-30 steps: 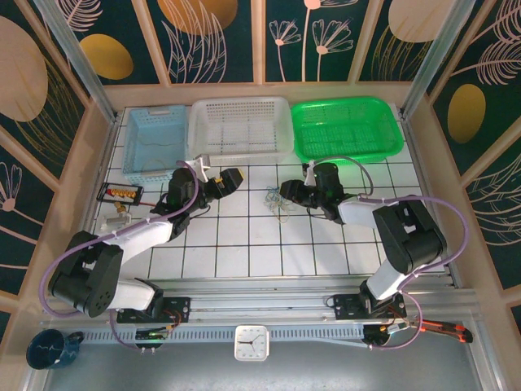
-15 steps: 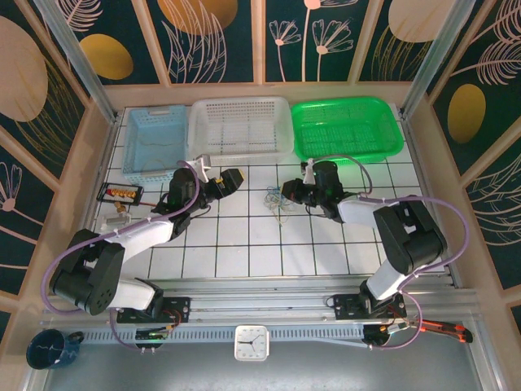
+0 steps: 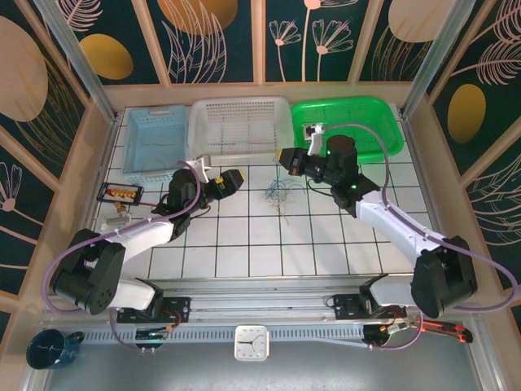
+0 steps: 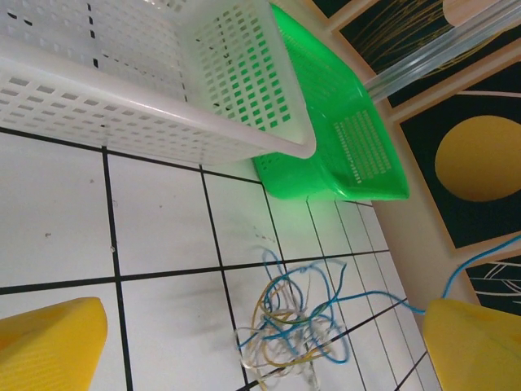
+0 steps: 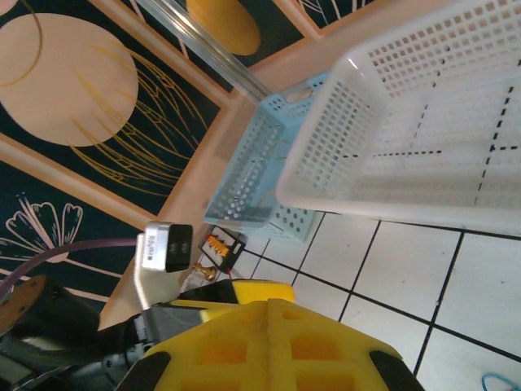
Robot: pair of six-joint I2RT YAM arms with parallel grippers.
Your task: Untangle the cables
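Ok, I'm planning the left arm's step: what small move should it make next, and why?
Probably ease the open left gripper forward to the cables and close on the loose tangle. The shut right gripper seems to hold a blue strand running up from the tangle; pinning the rest would let that strand pull free.

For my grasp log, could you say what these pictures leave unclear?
Top view: cables too thin to count; grip of right claw unreadable.
Left wrist view: bottom edge cuts the cables; blue strand exits right edge.
Right wrist view: shut fingers hide any strand.
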